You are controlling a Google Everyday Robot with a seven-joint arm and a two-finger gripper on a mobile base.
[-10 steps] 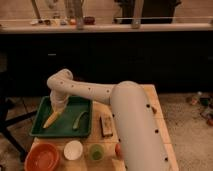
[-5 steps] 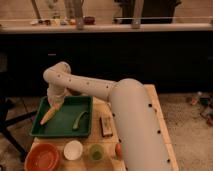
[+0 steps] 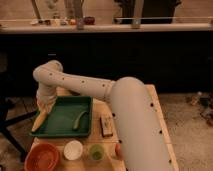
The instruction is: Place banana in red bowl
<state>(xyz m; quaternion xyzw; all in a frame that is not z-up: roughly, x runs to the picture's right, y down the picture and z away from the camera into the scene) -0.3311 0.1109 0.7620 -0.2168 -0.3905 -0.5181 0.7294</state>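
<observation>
Gripper [image 3: 47,106] at green tray's [image 3: 64,111] left edge, clamped on banana [image 3: 40,121], prob. clear of tray; red bowl [image 3: 42,156] nearer cam

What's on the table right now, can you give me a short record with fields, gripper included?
gripper: at the left edge of the green tray, shut on the upper end of the banana
banana: slanting down to the left along the tray's left rim
red bowl: front left of the table, in front of the tray, nothing seen inside
tray contents: curved green vegetable
nearby: white bowl and green cup right of the red bowl; brown block right of the tray
status: banana not yet in the red bowl
</observation>
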